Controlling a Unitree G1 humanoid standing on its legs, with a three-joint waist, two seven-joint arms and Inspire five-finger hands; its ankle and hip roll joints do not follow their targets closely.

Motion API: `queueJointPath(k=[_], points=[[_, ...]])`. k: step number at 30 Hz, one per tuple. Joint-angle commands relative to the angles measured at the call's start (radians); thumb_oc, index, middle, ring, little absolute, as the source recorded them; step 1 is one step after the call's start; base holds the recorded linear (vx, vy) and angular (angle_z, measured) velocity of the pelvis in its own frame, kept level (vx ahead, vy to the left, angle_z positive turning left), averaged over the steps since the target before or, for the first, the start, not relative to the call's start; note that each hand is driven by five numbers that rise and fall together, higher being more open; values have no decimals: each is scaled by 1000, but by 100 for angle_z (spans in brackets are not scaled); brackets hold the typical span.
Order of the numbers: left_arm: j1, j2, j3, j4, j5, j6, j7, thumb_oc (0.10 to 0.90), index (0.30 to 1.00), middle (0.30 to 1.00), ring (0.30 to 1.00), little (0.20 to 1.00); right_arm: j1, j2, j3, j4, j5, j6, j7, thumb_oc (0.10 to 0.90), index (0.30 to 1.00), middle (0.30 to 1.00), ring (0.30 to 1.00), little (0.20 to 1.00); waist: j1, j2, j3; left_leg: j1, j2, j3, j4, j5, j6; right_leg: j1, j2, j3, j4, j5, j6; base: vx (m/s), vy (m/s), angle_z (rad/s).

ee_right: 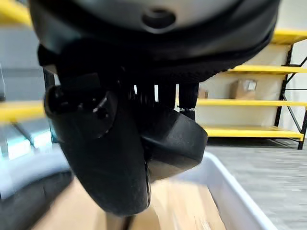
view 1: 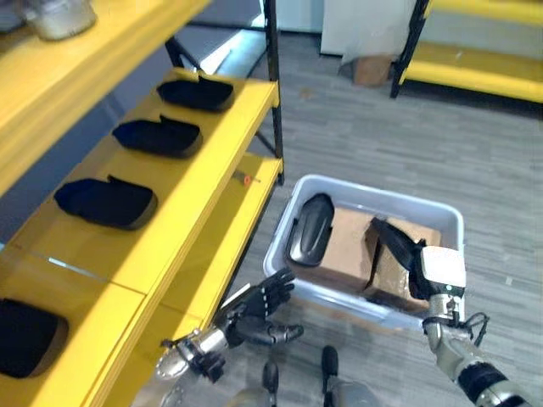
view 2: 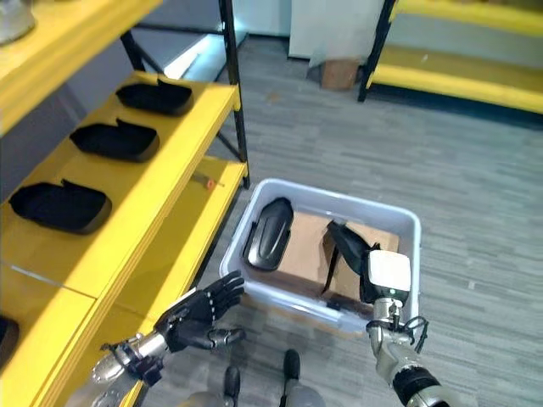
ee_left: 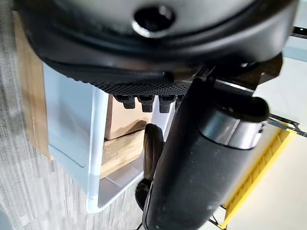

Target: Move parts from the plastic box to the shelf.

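Note:
A white plastic box [view 1: 373,197] stands on the floor beside the yellow shelf [view 1: 195,186]. One black moulded part [view 1: 310,229] lies in the box's left half on cardboard. My right hand [view 1: 420,275], with a white cover on its back, is in the box's right half, curled round a second black part [view 1: 392,240] that stands tilted. In the right wrist view that part [ee_right: 172,143] sits between thumb and fingers. My left hand [view 1: 259,305] hovers open just outside the box's front left corner, holding nothing. Several black parts [view 1: 157,136] lie in a row on the shelf.
Cardboard pieces [view 1: 348,246] line the box's bottom. The shelf's black upright [view 1: 273,93] stands just behind the box. A second yellow rack [view 1: 475,59] and a brown carton [view 1: 373,69] are at the far back. A grey object [view 1: 59,17] sits on the upper shelf board.

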Motion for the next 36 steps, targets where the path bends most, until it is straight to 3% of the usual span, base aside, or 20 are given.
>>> queueJointPath(k=[1,4,9,18,20,23,25,29,34,36], points=[[-32,-18,31,-86,-13,-64,-47,900,1000,1000,1000,1000,-76,-116,-80,-74,-53,-81,-102,400,300,300,300,300,-30,2,-70,-18,14,40,0,-56,6,75,10,5,71,-172,53,23,66,-14],[-25,-27,45,-83,-11,-68,-56,900,1000,1000,1000,1000,-49,-121,-122,-157,-66,-124,-85,400,300,300,300,300,-42,-2,-82,-3,15,50,-3,-65,7,85,9,13,62,-169,56,15,72,-13],[-32,-53,61,-59,-14,-78,-56,900,1000,1000,1000,1000,15,-142,-210,-426,-21,-264,29,400,300,300,300,300,-84,-8,-118,20,7,79,-3,-94,13,91,1,40,38,-152,71,17,171,-16],[-42,-63,50,-61,3,-62,-52,900,1000,1000,1000,1000,111,-117,-257,-625,103,-304,137,400,300,300,300,300,-125,-11,-116,16,-18,125,-3,-120,33,61,-15,61,16,-111,102,1,101,-11],[-40,-56,49,-68,11,-76,-42,900,1000,1000,1000,1000,132,-89,-246,-662,141,-329,139,400,300,300,300,300,-136,-5,-112,15,-13,148,-3,-119,46,32,-12,65,83,-135,108,-124,44,-30],[-46,-38,55,-78,-1,-88,-8,900,1000,1000,1000,1000,169,-76,-258,-692,143,-382,131,400,300,300,300,300,-147,3,-119,-2,-22,111,-3,-106,74,-1,35,98,245,-201,80,-181,-55,-6],[-55,-31,77,-93,-11,-75,35,900,1000,1000,1000,1000,172,-96,-249,-713,182,-398,123,400,300,300,300,300,-131,-5,-119,-11,-32,69,-3,-99,74,-3,50,74,236,-217,61,-199,-237,47],[-10,-30,86,-111,-16,-76,95,900,1000,1000,1000,1000,161,-109,-239,-752,245,-402,158,400,300,300,300,300,-94,-7,-118,-31,-26,-12,-3,-78,40,55,72,51,150,-246,23,-116,-305,36],[54,-36,99,-122,-29,-96,120,900,1000,1000,1000,1000,177,-124,-236,-768,261,-440,156,400,300,300,300,300,-62,-7,-108,-92,-22,-47,-3,-37,15,72,90,29,129,-267,-7,-93,-152,20],[64,-32,99,-123,-34,-113,103,900,1000,1000,1000,1000,178,-133,-235,-776,252,-428,134,400,300,300,300,300,-51,-1,-94,-130,-20,-21,3,-18,6,72,94,-2,129,-277,-18,-145,-64,19]])
